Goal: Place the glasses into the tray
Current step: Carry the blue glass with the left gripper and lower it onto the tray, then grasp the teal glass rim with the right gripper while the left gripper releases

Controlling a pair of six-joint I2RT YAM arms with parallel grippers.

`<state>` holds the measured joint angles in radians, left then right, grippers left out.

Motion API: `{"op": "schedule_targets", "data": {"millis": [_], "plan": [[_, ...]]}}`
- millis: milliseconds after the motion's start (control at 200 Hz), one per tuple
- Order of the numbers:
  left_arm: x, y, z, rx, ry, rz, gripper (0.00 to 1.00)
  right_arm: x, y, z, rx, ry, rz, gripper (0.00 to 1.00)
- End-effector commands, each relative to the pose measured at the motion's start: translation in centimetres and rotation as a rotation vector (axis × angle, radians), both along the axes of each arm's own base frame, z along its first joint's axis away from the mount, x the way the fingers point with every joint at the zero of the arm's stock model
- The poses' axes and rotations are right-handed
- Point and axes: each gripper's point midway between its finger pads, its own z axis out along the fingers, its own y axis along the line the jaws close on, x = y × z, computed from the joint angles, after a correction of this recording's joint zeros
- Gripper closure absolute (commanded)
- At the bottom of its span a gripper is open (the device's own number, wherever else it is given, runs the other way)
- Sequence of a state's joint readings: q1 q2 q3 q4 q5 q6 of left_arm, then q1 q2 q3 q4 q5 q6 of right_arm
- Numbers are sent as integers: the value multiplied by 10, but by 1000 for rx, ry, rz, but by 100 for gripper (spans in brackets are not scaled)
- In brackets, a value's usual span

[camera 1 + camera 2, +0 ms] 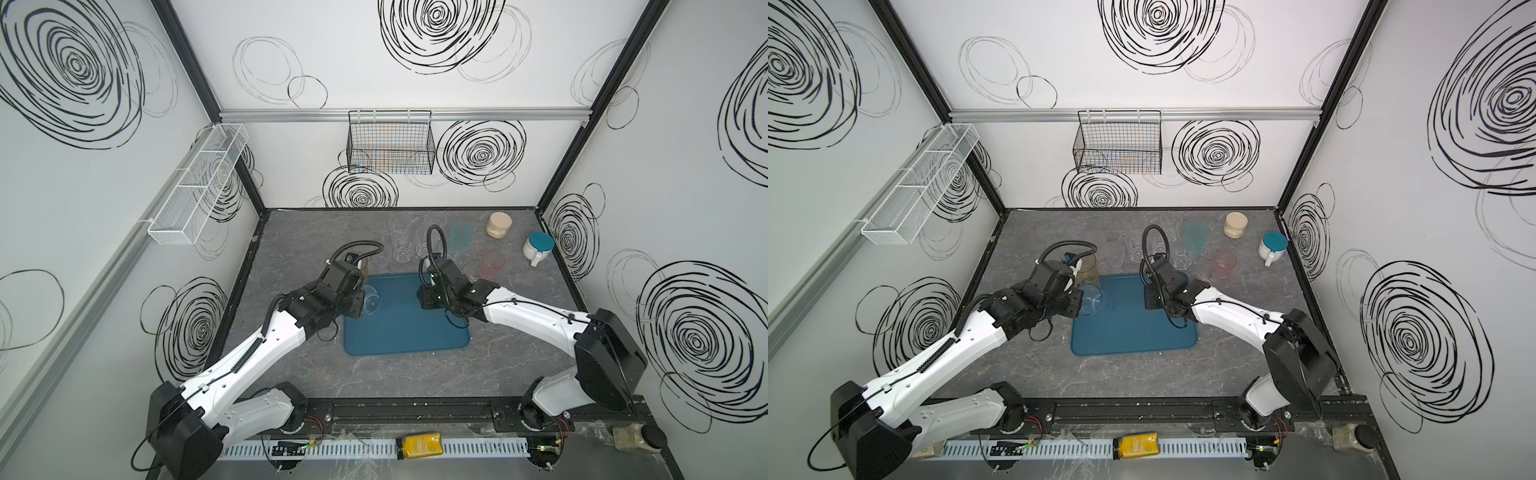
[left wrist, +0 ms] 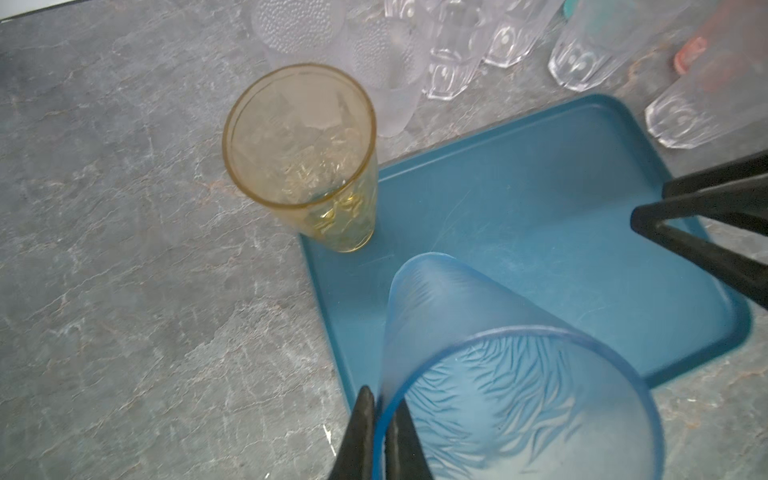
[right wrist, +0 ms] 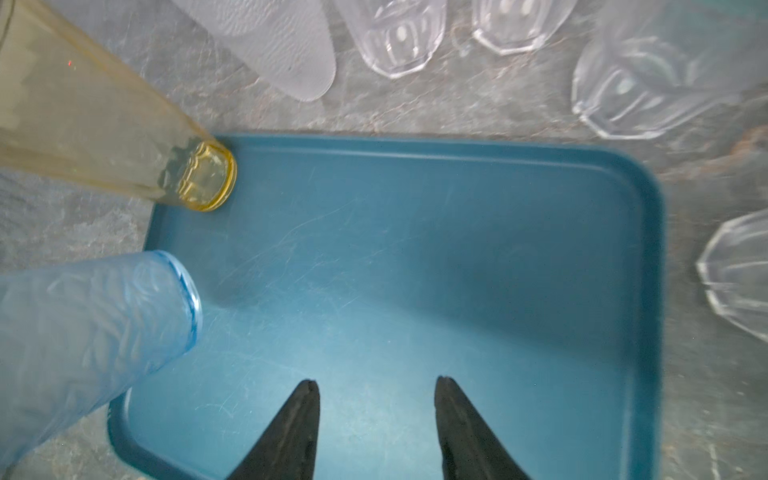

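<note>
The dark teal tray lies mid-table. An amber glass stands in its far left corner. My left gripper is shut on the rim of a blue glass, one finger inside and one outside. The blue glass hangs tilted over the tray's left side. My right gripper is open and empty above the tray's right half. Behind the tray stand clear faceted glasses, frosted ones, a teal one and a pink one.
A beige jar and a white handled cup with a teal lid sit at the back right. A black wire basket hangs on the back wall and a white mesh basket on the left wall.
</note>
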<state>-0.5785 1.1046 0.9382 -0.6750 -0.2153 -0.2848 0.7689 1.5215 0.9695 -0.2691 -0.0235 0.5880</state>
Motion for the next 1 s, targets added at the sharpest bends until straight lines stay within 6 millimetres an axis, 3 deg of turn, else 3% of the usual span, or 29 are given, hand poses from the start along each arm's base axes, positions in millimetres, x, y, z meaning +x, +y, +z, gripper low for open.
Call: {"op": "schedule_targets", "data": {"millis": [0, 140, 190, 340, 470, 720, 855, 996], "plan": [[6, 14, 3, 16, -4, 51, 98, 2, 27, 13, 46, -26, 25, 50], [10, 11, -1, -11, 55, 19, 98, -4, 48, 10, 67, -20, 59, 50], [10, 11, -4, 1, 71, 15, 93, -4, 56, 7, 73, -17, 71, 50], [19, 20, -18, 60, 90, 45, 92, -4, 74, -4, 64, 4, 97, 50], [30, 24, -11, 70, 77, 59, 90, -5, 83, -9, 58, 10, 117, 50], [46, 29, -17, 98, 93, 59, 82, -5, 82, -15, 35, 14, 117, 50], [51, 36, -17, 97, 95, 67, 83, 1, 70, -6, 3, -26, 87, 50], [52, 35, -17, 39, 94, 62, 87, 3, 65, -12, -9, -13, 83, 50]]}}
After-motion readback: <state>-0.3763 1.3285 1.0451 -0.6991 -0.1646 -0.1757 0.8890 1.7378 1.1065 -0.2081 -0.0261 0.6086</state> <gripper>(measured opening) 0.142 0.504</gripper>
